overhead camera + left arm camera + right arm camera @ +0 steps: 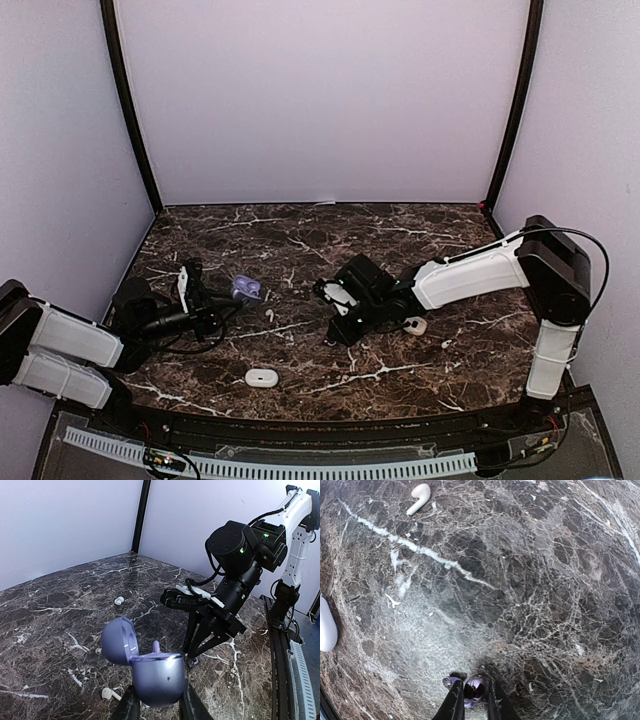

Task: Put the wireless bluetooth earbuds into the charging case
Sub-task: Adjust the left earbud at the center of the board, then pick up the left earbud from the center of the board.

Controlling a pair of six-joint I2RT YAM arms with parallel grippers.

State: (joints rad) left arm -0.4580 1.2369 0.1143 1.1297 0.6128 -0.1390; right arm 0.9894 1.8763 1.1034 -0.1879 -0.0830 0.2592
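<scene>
Left gripper (159, 702) clamps open lavender case (150, 672), one bud seated; right gripper (472, 700) pinches lavender earbud (474, 687), apparently at the marble table (520, 580); white earbud (419, 496) loose.

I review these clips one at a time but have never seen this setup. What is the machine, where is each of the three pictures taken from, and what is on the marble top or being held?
Two robot arms are bolted at the near edge of a marble table. The top picture comes from a fixed camera above and behind them; the other two come from cameras on each wrist. The left gripper is shut on an open lavender case, lid tipped back. The right gripper points down at the table, its fingers closed around a lavender earbud. On the table lie a white stemmed earbud, a closed white case, and a small white earbud farther back.
</scene>
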